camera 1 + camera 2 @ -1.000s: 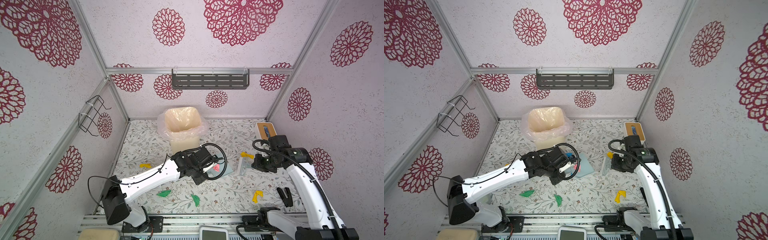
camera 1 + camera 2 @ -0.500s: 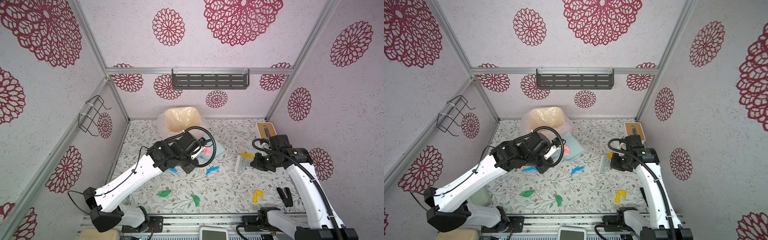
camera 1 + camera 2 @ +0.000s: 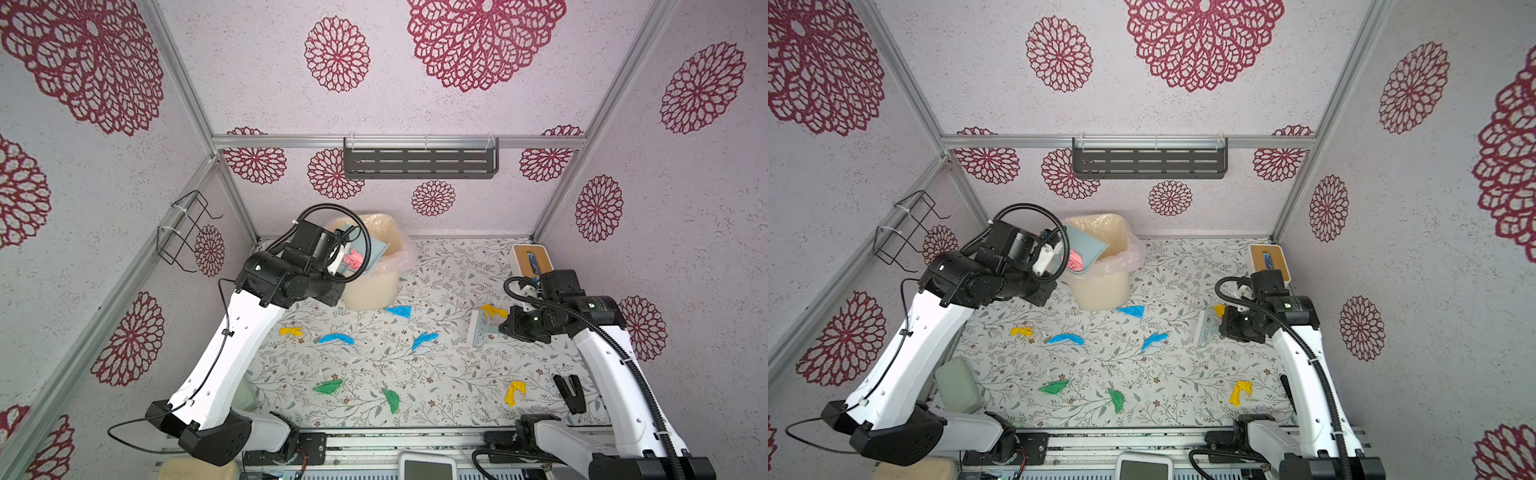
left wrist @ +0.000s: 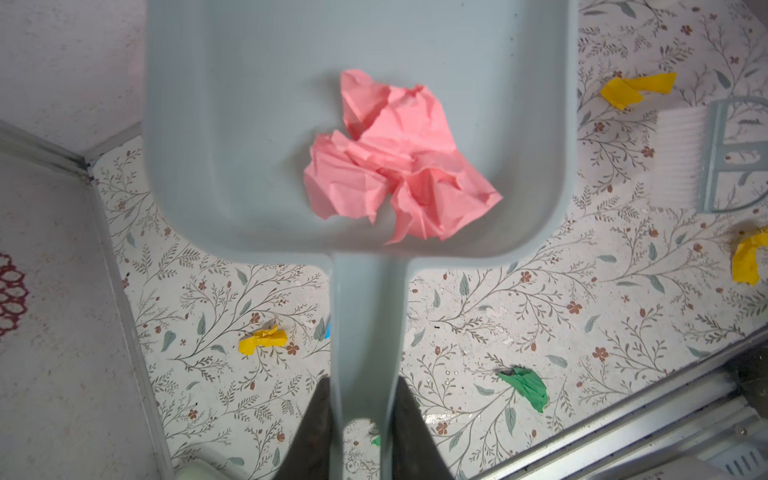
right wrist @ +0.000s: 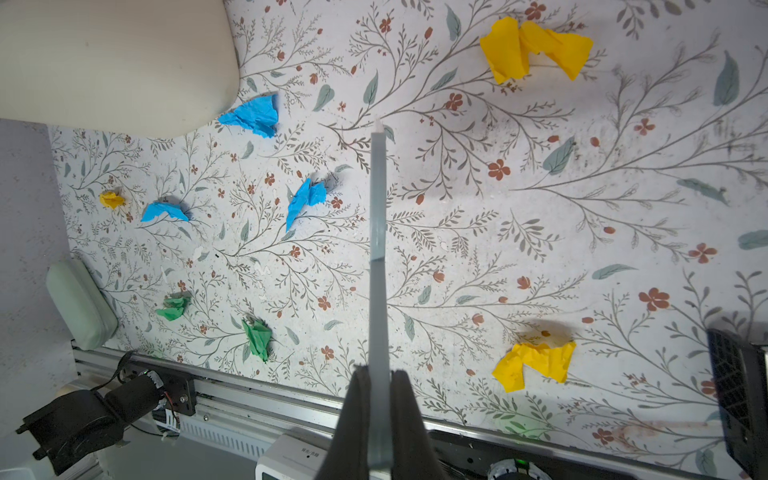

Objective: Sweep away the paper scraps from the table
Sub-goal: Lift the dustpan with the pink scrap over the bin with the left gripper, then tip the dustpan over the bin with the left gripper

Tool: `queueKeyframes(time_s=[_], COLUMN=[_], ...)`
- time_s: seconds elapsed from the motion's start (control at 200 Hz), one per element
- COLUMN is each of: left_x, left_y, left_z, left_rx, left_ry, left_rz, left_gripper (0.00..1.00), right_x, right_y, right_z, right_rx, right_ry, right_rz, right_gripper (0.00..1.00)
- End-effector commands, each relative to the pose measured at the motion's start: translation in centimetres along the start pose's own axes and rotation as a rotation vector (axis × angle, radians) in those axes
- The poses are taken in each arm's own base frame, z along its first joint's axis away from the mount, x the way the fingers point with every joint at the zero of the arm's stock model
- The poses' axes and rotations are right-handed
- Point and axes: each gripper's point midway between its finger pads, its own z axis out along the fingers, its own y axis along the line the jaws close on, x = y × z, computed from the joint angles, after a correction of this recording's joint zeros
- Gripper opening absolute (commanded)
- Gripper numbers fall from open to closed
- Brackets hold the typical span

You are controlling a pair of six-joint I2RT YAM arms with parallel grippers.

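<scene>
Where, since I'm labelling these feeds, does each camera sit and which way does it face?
Top views: high at the front, looking down at the table, bin and scraps; both arms show.
Left wrist: raised by the bin, looking down over the dustpan, gripped by the left end effector, with pink paper in it.
Right wrist: above the table, looking down along the brush; the right end effector grips it.
Shared: both wrist views catch yellow and green scraps.

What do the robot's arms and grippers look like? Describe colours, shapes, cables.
The left arm and right arm have white shells, black joints and bases. Black ribbed hoses loop at both wrists. The left gripper and right gripper have dark wedge-shaped fingers.
</scene>
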Motion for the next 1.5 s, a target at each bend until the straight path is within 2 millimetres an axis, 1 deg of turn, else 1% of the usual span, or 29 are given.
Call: queueKeyframes(time_s=[0.0,0.11,0.33,0.525,0.751,0.866,0.986,1.186,1.356,1.436,1.496], left_x=[-0.8,-1.3,-2.4,-4.2,-4.7,-5.1,-5.6,-7.2,-8.5,-8.9,-9.3], left_y=[1.4,2.9,5.6,7.0,7.6,7.7,7.8,7.5,6.9,7.0,7.3], left_z=[-0.2,0.3,2.4,4.5,7.2,8.0,8.3,8.4,8.5,8.5,8.1], left_rx=[0.006,-0.027,-0.122,-0.167,-0.196,-0.243,-0.315,-0.401,-0.511,-0.577,-0.639], left_ry=[-0.009,0.012,0.091,0.127,0.19,0.214,0.237,0.232,0.237,0.254,0.262], left_rz=[-0.014,-0.005,0.068,0.136,0.203,0.259,0.344,0.446,0.602,0.683,0.739], left_gripper=[0.0,0.0,0.0,0.0,0.0,0.0,0.0,0.0,0.0,0.0,0.0], right_x=[-0.2,0.0,0.5,0.9,1.2,1.5,1.7,1.6,1.7,1.8,1.9], right_y=[0.5,0.4,0.3,0.5,0.6,0.5,0.4,0.4,0.4,0.3,0.4], right_z=[-1.1,-1.0,-0.7,-0.5,-0.1,0.3,0.7,1.2,1.3,1.3,1.2], right_rx=[-0.018,-0.017,-0.022,-0.034,-0.048,-0.054,-0.054,-0.057,-0.059,-0.057,-0.058], right_ry=[-0.023,-0.019,-0.004,0.016,0.043,0.063,0.08,0.1,0.116,0.126,0.126], right_rz=[-0.028,-0.028,-0.024,-0.016,-0.01,-0.008,-0.011,-0.02,-0.027,-0.032,-0.031], right_gripper=[0.0,0.0,0.0,0.0,0.0,0.0,0.0,0.0,0.0,0.0,0.0])
